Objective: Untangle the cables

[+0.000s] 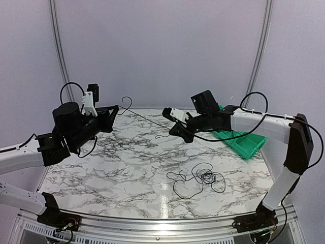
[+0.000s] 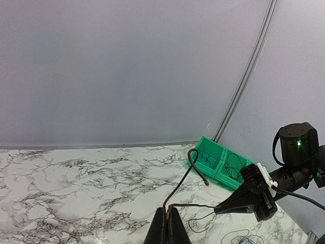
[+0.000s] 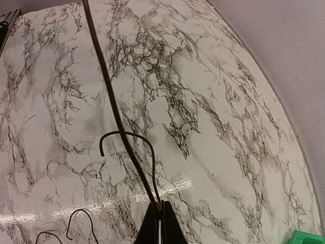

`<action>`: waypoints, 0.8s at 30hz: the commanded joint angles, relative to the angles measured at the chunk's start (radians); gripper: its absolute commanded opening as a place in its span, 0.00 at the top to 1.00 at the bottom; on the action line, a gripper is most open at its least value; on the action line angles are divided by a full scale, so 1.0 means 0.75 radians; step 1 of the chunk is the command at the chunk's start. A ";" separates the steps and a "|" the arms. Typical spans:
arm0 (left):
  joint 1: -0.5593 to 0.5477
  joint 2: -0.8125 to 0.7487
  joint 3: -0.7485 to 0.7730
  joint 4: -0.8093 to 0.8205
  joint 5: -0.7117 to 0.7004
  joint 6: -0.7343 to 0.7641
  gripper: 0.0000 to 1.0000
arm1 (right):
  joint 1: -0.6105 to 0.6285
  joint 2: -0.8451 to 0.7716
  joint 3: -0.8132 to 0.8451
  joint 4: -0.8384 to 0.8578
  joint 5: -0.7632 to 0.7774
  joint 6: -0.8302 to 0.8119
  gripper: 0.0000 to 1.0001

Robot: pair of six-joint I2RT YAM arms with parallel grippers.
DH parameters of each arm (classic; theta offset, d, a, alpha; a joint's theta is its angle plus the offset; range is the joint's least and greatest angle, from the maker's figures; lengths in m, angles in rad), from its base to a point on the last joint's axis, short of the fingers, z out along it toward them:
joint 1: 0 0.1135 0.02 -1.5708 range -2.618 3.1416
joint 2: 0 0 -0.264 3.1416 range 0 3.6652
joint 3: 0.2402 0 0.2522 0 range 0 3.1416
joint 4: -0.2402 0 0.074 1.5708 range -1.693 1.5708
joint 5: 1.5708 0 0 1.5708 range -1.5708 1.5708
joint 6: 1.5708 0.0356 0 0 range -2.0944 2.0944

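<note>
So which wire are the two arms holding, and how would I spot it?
Look above the far half of the marble table, between the two arm tips. A single thin dark wire runs almost straight from the left gripper to the right gripper, both shut on it. Unlike the loose tangle lying on the table nearer the front, it is stretched in the air.

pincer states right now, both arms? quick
Left pincer: closed, holding a thin cable.
Right pincer: closed, holding the same thin cable, which is stretched between the two.
</note>
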 commanded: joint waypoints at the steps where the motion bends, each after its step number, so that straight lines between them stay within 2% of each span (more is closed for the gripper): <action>1: 0.013 -0.045 -0.014 0.063 -0.088 0.021 1.00 | -0.025 -0.001 -0.008 -0.026 0.055 0.033 1.00; 5: 0.015 0.025 0.020 0.047 0.007 0.056 0.99 | -0.033 -0.035 0.033 -0.041 0.061 0.018 1.00; 8: 0.015 0.093 0.053 0.008 0.094 0.043 0.66 | -0.054 -0.065 0.096 -0.075 0.076 0.006 1.00; 9: 0.015 0.113 0.066 -0.008 0.111 0.038 0.58 | -0.068 -0.077 0.112 -0.087 0.084 0.004 1.00; 11: 0.015 0.154 0.090 -0.038 0.143 0.038 0.50 | -0.111 -0.102 0.135 -0.093 0.098 0.002 1.00; 15: 0.015 0.180 0.105 -0.061 0.184 0.044 0.45 | -0.231 -0.152 0.147 -0.079 0.107 0.011 1.00; 24: 0.014 0.185 0.109 -0.076 0.182 0.047 0.43 | -0.544 -0.223 0.167 -0.060 0.137 0.018 1.00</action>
